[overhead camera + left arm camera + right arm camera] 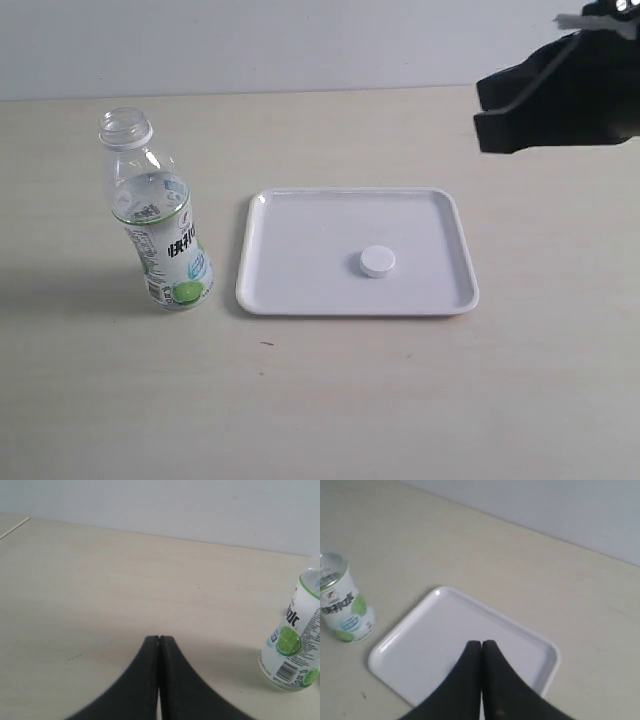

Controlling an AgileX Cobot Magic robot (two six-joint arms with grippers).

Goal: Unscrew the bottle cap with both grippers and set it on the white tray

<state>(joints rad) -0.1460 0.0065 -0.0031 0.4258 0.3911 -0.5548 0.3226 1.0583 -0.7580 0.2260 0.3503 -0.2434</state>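
Observation:
The clear bottle stands upright at the left of the table, its neck open with no cap on it. The white bottle cap lies flat on the white tray, a little right of the tray's middle. My right gripper hangs shut and empty in the air at the upper right, above and beyond the tray's far right corner. In the right wrist view the right gripper is over the white tray, and the cap is hidden. My left gripper is shut and empty over bare table, with the bottle off to one side.
A pale wooden table runs under everything, and a light wall rises behind it. The left arm does not show in the exterior view.

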